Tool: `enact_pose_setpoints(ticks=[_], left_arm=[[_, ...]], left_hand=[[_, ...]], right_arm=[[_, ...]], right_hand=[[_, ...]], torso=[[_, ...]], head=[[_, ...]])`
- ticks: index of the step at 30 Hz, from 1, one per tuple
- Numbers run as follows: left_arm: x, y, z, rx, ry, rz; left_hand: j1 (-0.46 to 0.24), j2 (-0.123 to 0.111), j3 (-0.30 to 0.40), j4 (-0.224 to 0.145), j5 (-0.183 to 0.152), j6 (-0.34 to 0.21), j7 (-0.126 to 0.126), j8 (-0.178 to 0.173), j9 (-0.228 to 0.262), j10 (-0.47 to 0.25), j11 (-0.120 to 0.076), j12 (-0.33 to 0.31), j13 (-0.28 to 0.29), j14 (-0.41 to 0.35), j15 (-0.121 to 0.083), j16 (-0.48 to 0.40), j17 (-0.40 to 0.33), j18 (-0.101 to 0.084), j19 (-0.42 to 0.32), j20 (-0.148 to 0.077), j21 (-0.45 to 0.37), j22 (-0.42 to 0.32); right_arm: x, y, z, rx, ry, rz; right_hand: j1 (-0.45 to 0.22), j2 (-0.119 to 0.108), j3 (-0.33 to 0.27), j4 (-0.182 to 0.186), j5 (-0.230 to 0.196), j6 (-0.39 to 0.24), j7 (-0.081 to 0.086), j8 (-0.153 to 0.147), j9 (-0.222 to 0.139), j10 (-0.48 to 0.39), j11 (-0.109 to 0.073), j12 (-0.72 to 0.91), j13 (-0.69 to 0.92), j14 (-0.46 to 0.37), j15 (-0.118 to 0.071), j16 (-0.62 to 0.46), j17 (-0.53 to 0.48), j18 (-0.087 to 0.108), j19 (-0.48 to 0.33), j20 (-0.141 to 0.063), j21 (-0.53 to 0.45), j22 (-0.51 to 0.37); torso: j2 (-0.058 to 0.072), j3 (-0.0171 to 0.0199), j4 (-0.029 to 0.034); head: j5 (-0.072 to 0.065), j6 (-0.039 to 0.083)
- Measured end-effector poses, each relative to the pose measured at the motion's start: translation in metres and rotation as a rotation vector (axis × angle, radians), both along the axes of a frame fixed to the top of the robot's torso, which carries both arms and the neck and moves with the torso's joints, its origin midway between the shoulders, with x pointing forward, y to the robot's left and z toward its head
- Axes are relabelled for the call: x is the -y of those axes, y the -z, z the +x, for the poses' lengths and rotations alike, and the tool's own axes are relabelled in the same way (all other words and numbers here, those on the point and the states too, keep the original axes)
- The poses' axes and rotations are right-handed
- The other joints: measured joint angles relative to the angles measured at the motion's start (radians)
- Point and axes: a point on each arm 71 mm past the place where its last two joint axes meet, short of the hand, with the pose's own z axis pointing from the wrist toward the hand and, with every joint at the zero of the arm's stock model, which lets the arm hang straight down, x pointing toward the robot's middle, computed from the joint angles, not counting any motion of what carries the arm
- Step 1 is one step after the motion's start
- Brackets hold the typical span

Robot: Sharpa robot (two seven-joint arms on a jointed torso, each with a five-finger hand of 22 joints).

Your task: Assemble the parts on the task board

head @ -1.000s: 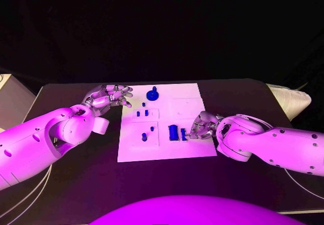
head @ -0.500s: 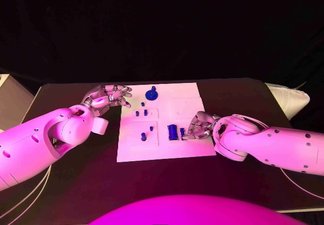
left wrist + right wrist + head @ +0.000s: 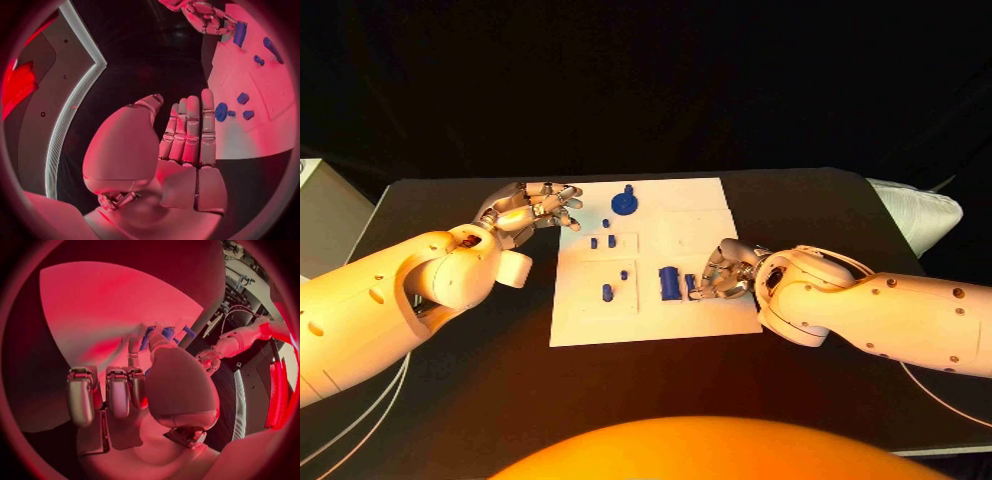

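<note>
The white task board (image 3: 711,215) lies mid-table. On it stand a round blue part (image 3: 626,202), several small blue pegs (image 3: 607,292) and a tall blue block (image 3: 671,282). My right hand (image 3: 728,268) rests at the board's right side. It touches a narrow blue part (image 3: 691,286) that stands right beside the block. In the right wrist view that narrow blue part (image 3: 167,333) shows between thumb and finger, above the board (image 3: 94,305). My left hand (image 3: 531,208) hovers off the board's far left corner, fingers apart and holding nothing. The left wrist view shows this left hand (image 3: 187,135) flat near the round part (image 3: 220,111).
The black table (image 3: 473,380) has bare room in front of the board and on both sides. A white padded object (image 3: 920,215) lies off the table's right edge. A pale box (image 3: 318,205) stands off its left edge.
My right hand and forearm have edged slightly left along the board's right side, staying at the narrow blue part. The left hand and the other parts have not moved.
</note>
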Motion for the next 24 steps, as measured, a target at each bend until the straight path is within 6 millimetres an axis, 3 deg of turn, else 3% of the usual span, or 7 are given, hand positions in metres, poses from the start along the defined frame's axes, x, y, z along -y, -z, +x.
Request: enact_pose_setpoints(ticks=[7,10,13,15,17,18,24], left_arm=[[-0.001,0.002,0.0,-0.005,-0.002,0.001],[0.0,0.004,-0.001,-0.008,-0.002,0.0],[0.0,0.006,-0.001,-0.011,-0.005,0.0],[0.0,0.008,-0.001,-0.013,-0.008,-0.001],[0.001,0.009,0.0,-0.013,-0.011,-0.003],[0.001,0.01,0.0,-0.013,-0.013,-0.004],[0.003,0.015,0.004,-0.002,-0.043,-0.012]], left_hand=[[0.004,0.004,-0.003,0.003,0.0,0.0,0.0,0.0,-0.001,0.0,0.0,-0.004,-0.001,0.0,0.0,0.0,0.0,0.0,0.0,0.0,0.0,-0.001],[0.004,0.004,-0.003,0.003,0.0,0.0,0.0,0.0,-0.001,-0.004,0.004,-0.007,-0.002,0.0,0.0,0.0,0.0,0.0,0.0,0.0,0.0,-0.001],[0.004,0.004,-0.003,0.003,0.0,-0.004,0.003,0.0,-0.003,-0.004,0.004,-0.009,-0.002,0.0,0.0,0.0,0.0,0.0,0.0,0.0,-0.001,-0.002],[0.004,0.004,-0.006,0.005,0.0,-0.007,0.0,0.0,-0.003,-0.004,0.004,-0.012,-0.003,0.0,0.0,-0.005,0.0,0.0,0.0,0.0,-0.004,-0.004],[0.004,0.004,-0.011,0.003,0.0,-0.008,0.0,0.0,-0.003,-0.009,0.009,-0.018,-0.005,-0.005,0.003,-0.009,0.0,0.0,0.0,0.0,-0.013,-0.006],[0.004,0.004,-0.014,0.005,0.0,-0.008,0.0,0.0,-0.003,-0.015,0.015,-0.027,-0.008,-0.021,0.006,-0.021,-0.005,0.0,-0.006,0.006,-0.023,-0.011],[0.021,0.012,-0.03,0.004,0.0,-0.013,0.005,0.0,-0.007,-0.023,0.023,-0.077,-0.029,-0.075,0.024,-0.137,-0.051,0.0,-0.056,0.031,-0.114,-0.063]], right_arm=[[0.005,-0.003,-0.001,0.026,0.005,0.046],[0.006,-0.006,-0.001,0.051,0.005,0.097],[0.007,-0.01,0.001,0.08,0.008,0.162],[0.009,-0.012,0.003,0.103,0.014,0.213],[0.012,-0.014,0.007,0.124,0.024,0.261],[0.014,-0.015,0.009,0.135,0.031,0.285],[0.031,-0.019,0.033,0.201,0.096,0.442]], right_hand=[[-0.062,0.009,-0.035,0.001,0.035,0.0,0.0,0.0,-0.007,0.0,0.0,0.0,0.001,0.0,0.0,0.0,0.0,0.0,0.0,0.0,-0.019,0.001],[-0.075,0.016,-0.081,-0.001,0.098,-0.022,0.011,0.0,-0.012,0.0,0.0,-0.001,0.001,0.0,0.0,0.0,0.0,0.0,0.0,0.0,-0.051,0.001],[-0.085,0.026,-0.118,-0.001,0.094,-0.05,0.021,-0.014,-0.017,0.0,0.011,-0.046,0.001,-0.004,0.005,0.0,0.0,0.0,0.0,0.0,-0.121,0.001],[-0.088,0.029,-0.15,-0.001,0.073,-0.085,0.035,-0.035,-0.025,-0.001,0.025,-0.096,0.001,-0.001,0.018,-0.013,0.0,0.026,-0.001,0.006,-0.211,0.001],[-0.09,0.032,-0.169,-0.001,0.059,-0.106,0.045,-0.048,-0.03,0.0,0.033,-0.141,0.001,-0.004,0.022,-0.031,0.0,0.032,0.0,0.015,-0.292,0.001],[-0.082,0.04,-0.175,-0.001,0.058,-0.112,0.051,-0.054,-0.031,0.0,0.034,-0.158,0.001,-0.003,0.023,-0.035,0.0,0.034,0.0,0.015,-0.329,0.001],[-0.015,0.094,-0.187,-0.002,0.066,-0.14,0.064,-0.071,-0.034,-0.082,0.053,-0.344,0.004,-0.002,0.038,-0.16,0.0,0.095,-0.037,0.036,-0.67,0.001]], torso=[[-0.003,0.0,-0.0008],[-0.005,-0.0004,-0.0016],[-0.008,-0.0006,-0.0033],[-0.011,-0.0012,-0.0051],[-0.014,-0.0018,-0.0072],[-0.017,-0.0025,-0.0089],[-0.034,-0.0057,-0.0193]], head=[[0.001,0.006],[0.003,0.01],[0.005,0.014],[0.006,0.016],[0.008,0.02],[0.01,0.023],[0.02,0.049]])
